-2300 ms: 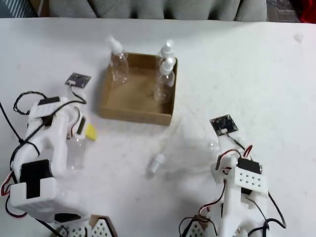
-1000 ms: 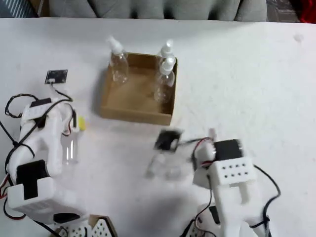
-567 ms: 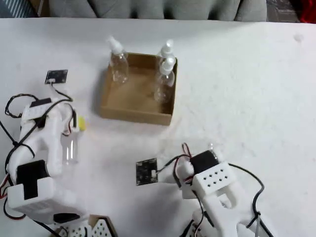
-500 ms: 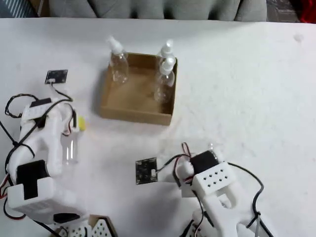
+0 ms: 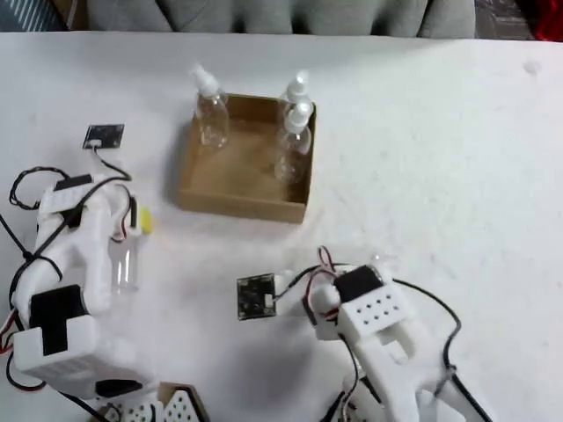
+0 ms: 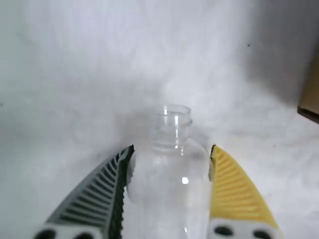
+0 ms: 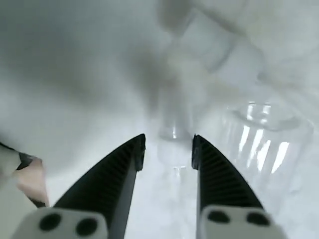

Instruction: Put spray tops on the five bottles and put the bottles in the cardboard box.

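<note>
While the left gripper [image 6: 172, 149] is clamped on one topless bottle [image 6: 172, 191] at the lower left of the high view, the cardboard box [image 5: 242, 207] at upper centre has three capped bottles [image 5: 295, 145] standing in it: one in its upper-left corner, two along its right side. The right gripper [image 7: 168, 139], lower centre, has its jaws apart around something clear and blurry, with a fifth open bottle [image 7: 261, 144] just beside

No legible txt or labels.
</note>
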You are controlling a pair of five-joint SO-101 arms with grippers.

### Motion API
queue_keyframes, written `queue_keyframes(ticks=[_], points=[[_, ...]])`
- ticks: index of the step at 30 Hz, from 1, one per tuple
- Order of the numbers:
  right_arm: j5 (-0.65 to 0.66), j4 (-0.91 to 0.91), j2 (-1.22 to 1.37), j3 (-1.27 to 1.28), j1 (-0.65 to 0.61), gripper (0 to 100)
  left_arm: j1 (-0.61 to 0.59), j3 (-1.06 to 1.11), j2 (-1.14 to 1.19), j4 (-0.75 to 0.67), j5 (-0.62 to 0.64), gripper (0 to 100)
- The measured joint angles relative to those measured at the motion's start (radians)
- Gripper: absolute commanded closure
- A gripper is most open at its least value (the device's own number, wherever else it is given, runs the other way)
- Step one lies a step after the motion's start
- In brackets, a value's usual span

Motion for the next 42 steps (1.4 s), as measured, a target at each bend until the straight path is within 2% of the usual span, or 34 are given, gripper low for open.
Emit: queue_keyframes(ticks=[8, 10, 12, 17, 29, 35, 42], points=[[0.000, -0.087, 0.282, -0.041, 0.000, 88.3, 0.000, 0.000, 0.000, 0.000, 0.000, 98], [0.000, -0.089, 0.318, -0.063, 0.002, 91.3, 0.000, 0.000, 0.000, 0.000, 0.000, 98], [0.000, -0.089, 0.345, -0.080, 0.002, 99.1, 0.000, 0.000, 0.000, 0.000, 0.000, 98], [-0.011, -0.069, 0.381, -0.124, 0.017, 98.1, 0.000, 0.000, 0.000, 0.000, 0.000, 98], [-0.400, 0.315, 0.384, -0.480, 0.209, 98.3, 0.002, 0.000, -0.028, 0.000, -0.002, 98], [-0.638, 0.436, 0.384, -0.661, 0.290, 98.3, 0.002, 0.063, -0.241, 0.000, -0.002, 98], [-0.827, 0.511, 0.316, -0.802, 0.293, 98.3, 0.021, 0.183, -0.568, 0.000, -0.002, 98]])
